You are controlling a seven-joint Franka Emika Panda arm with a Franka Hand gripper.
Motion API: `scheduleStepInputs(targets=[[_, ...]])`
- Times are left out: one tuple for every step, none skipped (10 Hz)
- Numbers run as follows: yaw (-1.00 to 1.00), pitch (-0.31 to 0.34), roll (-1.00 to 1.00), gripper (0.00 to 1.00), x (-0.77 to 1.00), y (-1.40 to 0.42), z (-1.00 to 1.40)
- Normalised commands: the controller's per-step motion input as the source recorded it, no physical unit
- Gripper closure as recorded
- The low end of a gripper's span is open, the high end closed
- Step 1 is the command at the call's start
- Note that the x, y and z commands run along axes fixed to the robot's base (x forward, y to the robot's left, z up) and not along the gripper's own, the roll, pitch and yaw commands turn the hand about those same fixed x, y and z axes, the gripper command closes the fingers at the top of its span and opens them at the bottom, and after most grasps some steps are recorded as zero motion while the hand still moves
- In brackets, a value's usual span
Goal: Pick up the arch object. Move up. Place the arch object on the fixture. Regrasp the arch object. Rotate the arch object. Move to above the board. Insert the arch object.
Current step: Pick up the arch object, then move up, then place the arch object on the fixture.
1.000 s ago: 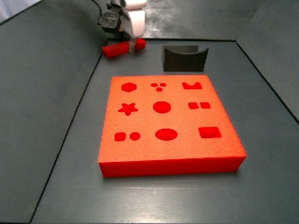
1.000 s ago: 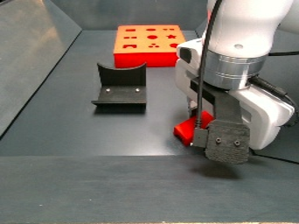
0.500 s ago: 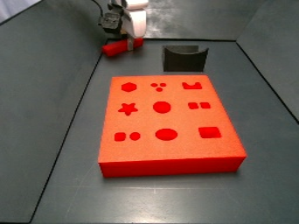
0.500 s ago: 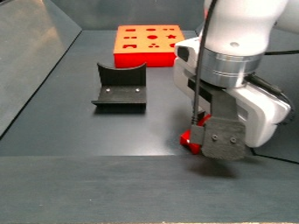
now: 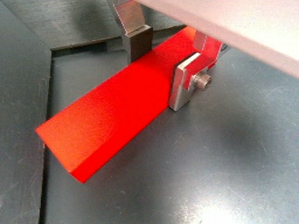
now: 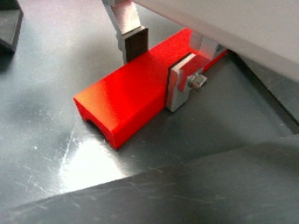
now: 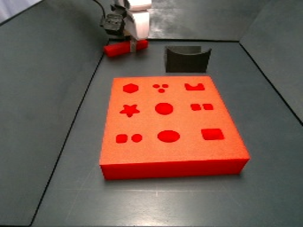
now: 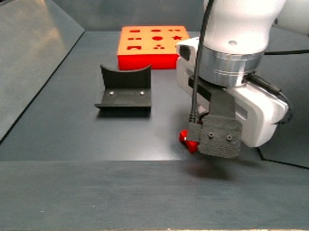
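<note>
The arch object (image 5: 105, 114) is a slim bright red bar lying flat on the dark floor, also seen in the wrist view (image 6: 122, 96). My gripper (image 5: 160, 79) straddles it near one end, also seen in the wrist view (image 6: 156, 81). One dark pad (image 6: 135, 48) stands on the far side and a silver finger (image 6: 181, 80) on the near side, both against the bar's flanks. The jaws are closed on the bar. In a side view the gripper (image 7: 122, 37) is low over the bar (image 7: 115, 50). In a side view the hand hides most of the bar (image 8: 189, 137).
The dark fixture (image 7: 187, 58) stands to the right of the bar, also seen in a side view (image 8: 123, 92). The big red-orange board (image 7: 154, 152) with shaped cutouts lies mid-floor, also seen in a side view (image 8: 151, 56). Grey walls enclose the floor.
The gripper has closed on the arch object, so its fingers now press on either side of it. The bar, fixture and board have not moved.
</note>
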Motion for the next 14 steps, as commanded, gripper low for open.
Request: scheduleStepInputs(targets=[[0.0, 0.0, 0.0, 1.0, 0.0, 0.0, 0.0], [0.0, 0.0, 0.0, 1.0, 0.0, 0.0, 0.0], [0.0, 0.0, 0.0, 1.0, 0.0, 0.0, 0.83], [-0.05, 0.001, 0.0, 1.0, -0.01, 0.04, 0.83], [-0.06, 0.047, 0.01, 1.0, -0.03, 0.03, 0.71], [-0.06, 0.086, 0.02, 1.0, -0.02, 0.02, 0.59], [-0.05, 0.122, 0.03, 1.0, -0.01, 0.01, 0.48], [-0.03, 0.147, 0.05, 1.0, -0.01, 0.01, 0.34], [-0.02, 0.15, 0.07, 1.0, -0.01, 0.0, 0.24], [0.0, 0.0, 0.0, 1.0, 0.0, 0.0, 1.0], [0.01, -0.002, 0.01, 1.0, 0.0, 0.0, 1.0], [0.0, 0.016, 0.02, 1.0, -0.01, 0.0, 1.0], [0.0, 0.056, 0.04, 1.0, -0.02, 0.0, 1.0], [-0.01, 0.09, 0.04, 1.0, -0.02, 0.0, 1.0]])
